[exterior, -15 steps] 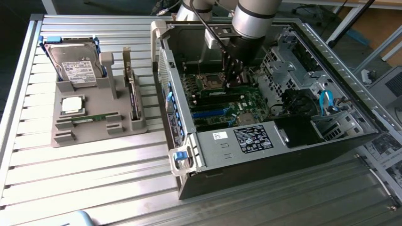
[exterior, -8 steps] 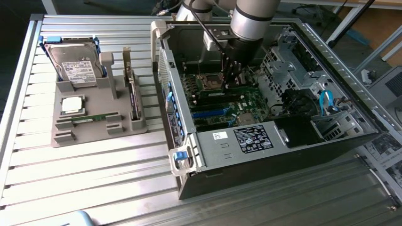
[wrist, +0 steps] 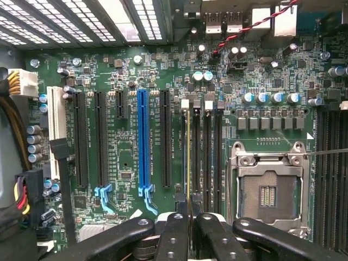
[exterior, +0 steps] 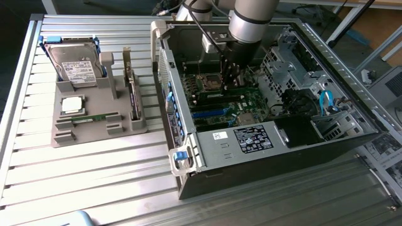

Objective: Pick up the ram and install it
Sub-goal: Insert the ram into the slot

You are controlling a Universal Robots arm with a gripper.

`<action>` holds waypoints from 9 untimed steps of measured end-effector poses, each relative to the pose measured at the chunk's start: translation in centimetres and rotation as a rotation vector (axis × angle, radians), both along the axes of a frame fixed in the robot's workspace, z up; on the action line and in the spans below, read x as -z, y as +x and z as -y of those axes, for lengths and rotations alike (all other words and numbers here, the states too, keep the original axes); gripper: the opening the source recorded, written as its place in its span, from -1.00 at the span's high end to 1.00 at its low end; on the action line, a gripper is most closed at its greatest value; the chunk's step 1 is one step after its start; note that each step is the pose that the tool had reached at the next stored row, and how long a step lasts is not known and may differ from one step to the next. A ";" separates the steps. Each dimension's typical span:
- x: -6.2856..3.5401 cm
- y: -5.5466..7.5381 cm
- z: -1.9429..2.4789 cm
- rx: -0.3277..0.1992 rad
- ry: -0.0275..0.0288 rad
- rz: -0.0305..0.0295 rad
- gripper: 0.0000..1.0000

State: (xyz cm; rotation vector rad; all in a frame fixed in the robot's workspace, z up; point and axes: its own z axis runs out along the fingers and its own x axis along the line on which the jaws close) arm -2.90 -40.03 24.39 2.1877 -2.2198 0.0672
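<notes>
Because the memory slots run in a tight row beside the processor socket [wrist: 270, 191], your gripper [wrist: 188, 220] hangs straight down inside the computer case [exterior: 251, 141], its fingers nearly closed on the ram [wrist: 188, 157], held edge-on over one slot so it can drop in squarely. Seen edge-on, the stick's sticker and chips are hidden, and whether it touches the slot is unclear.

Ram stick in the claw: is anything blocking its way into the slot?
Nothing visible. The gripper holds the ram edge-on, lined up along a memory slot beside the empty processor socket; no cable crosses it.
</notes>
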 end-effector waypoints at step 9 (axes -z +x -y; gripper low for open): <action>0.65 -0.1 -0.11 0.000 -0.0001 0.0000 0.76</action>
